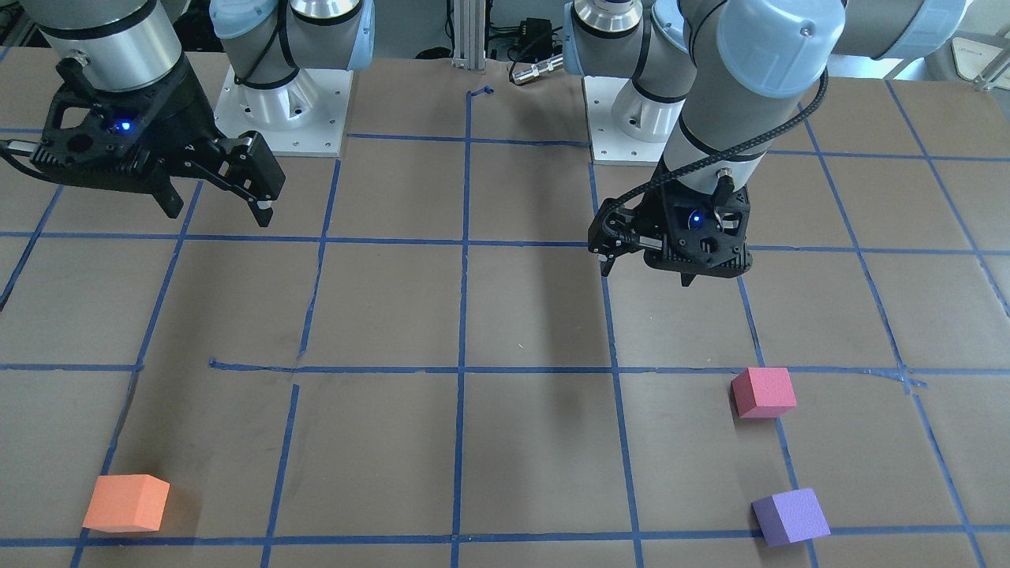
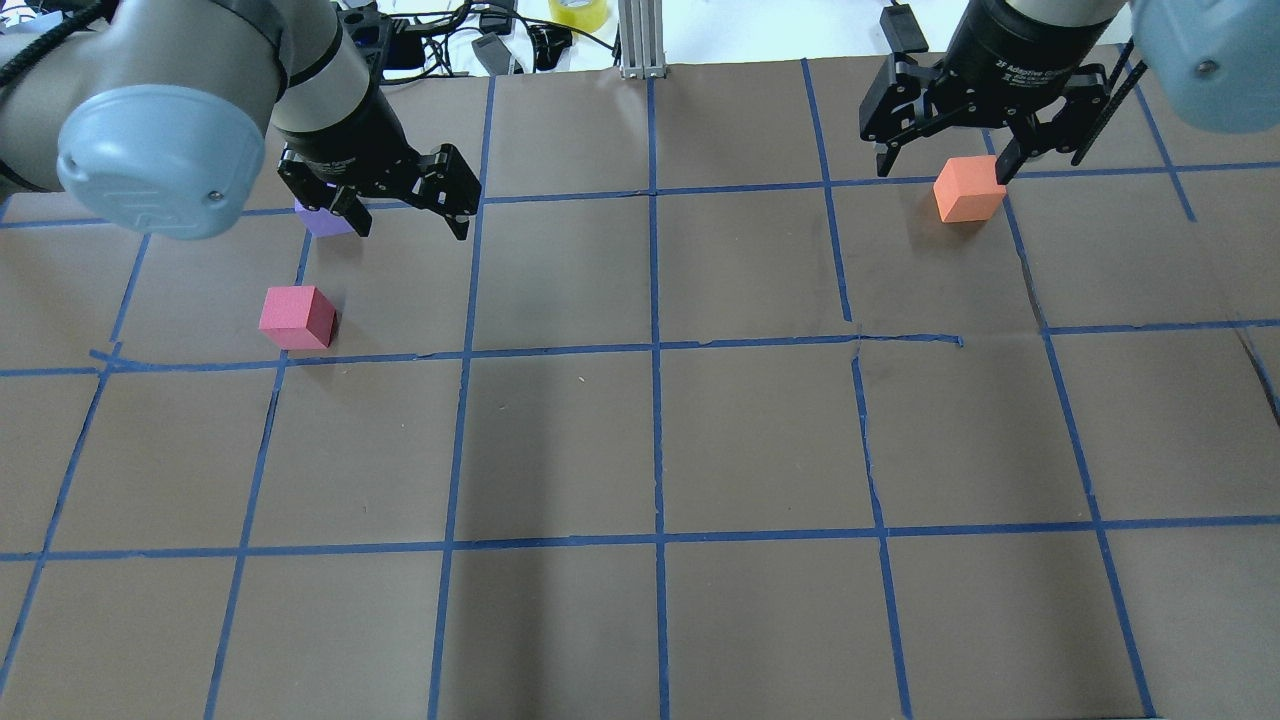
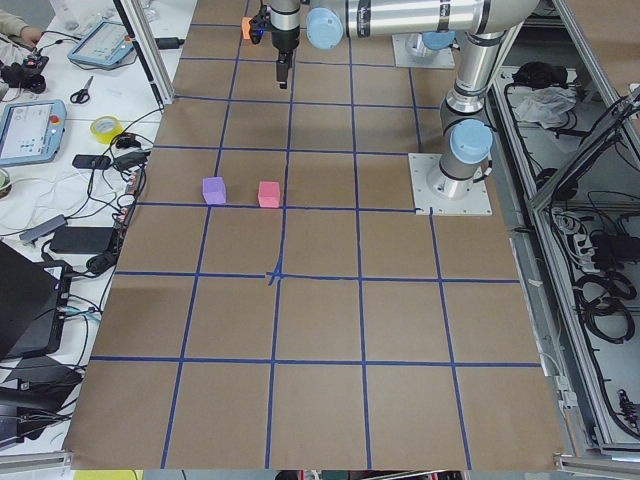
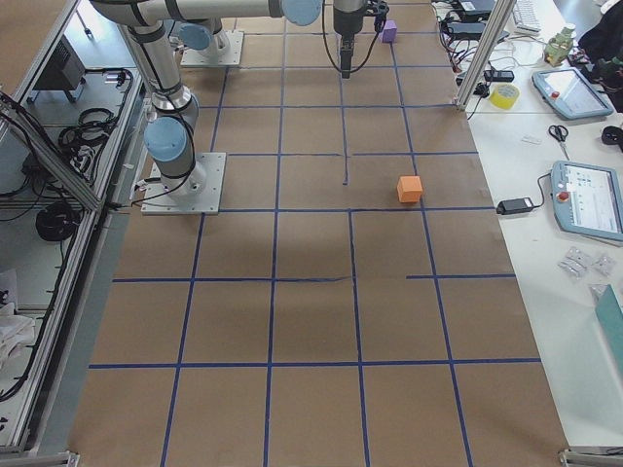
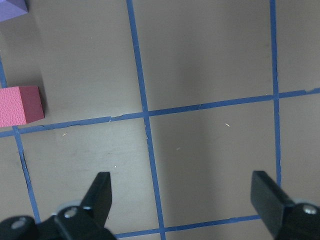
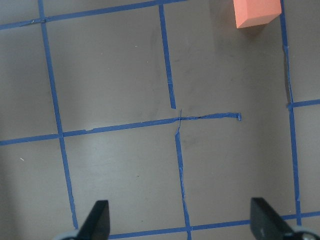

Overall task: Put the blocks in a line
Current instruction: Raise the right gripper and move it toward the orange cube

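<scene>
The orange block [image 1: 126, 502] lies on the far side of the table on my right; it also shows in the overhead view [image 2: 968, 188] and at the top of the right wrist view [image 6: 256, 12]. The pinkish-red block [image 1: 762, 392] and the purple block [image 1: 790, 516] lie a little apart on my left, also seen from overhead as pinkish-red [image 2: 296, 317] and purple [image 2: 325, 220]. My left gripper [image 1: 643, 274] hangs open and empty above the table, nearer my base than the pinkish-red block [image 5: 19, 105]. My right gripper [image 1: 217, 211] is open, empty and high.
The table [image 2: 660, 440] is covered in brown paper with a grid of blue tape. The two arm bases [image 1: 284, 102] stand at the robot's edge. An operators' bench with tablets [image 4: 589, 199] and a tape roll [image 4: 504, 95] runs along the far side.
</scene>
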`<move>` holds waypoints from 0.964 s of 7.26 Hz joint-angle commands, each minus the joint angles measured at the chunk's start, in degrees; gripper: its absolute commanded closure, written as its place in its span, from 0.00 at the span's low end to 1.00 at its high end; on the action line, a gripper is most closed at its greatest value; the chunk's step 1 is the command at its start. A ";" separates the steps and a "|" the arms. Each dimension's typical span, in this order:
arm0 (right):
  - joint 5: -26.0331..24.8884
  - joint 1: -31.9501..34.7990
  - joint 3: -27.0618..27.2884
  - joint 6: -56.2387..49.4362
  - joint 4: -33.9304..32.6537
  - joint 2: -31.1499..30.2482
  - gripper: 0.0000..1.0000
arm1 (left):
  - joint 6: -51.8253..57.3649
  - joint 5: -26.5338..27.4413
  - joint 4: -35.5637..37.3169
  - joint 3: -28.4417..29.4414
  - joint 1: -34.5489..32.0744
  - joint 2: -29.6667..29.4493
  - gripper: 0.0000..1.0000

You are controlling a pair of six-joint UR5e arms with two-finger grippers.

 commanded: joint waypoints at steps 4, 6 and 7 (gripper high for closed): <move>0.00 -0.09 -0.93 -0.09 -0.63 1.32 0.00 | -1.42 0.66 1.50 -0.40 0.37 1.95 0.00; 0.09 -2.01 -7.05 -1.49 -1.43 8.14 0.00 | -1.59 5.27 1.59 -0.31 0.45 2.22 0.00; 0.17 -3.85 -11.96 -3.94 -1.43 12.71 0.00 | -1.51 10.28 1.50 -0.31 0.37 2.31 0.00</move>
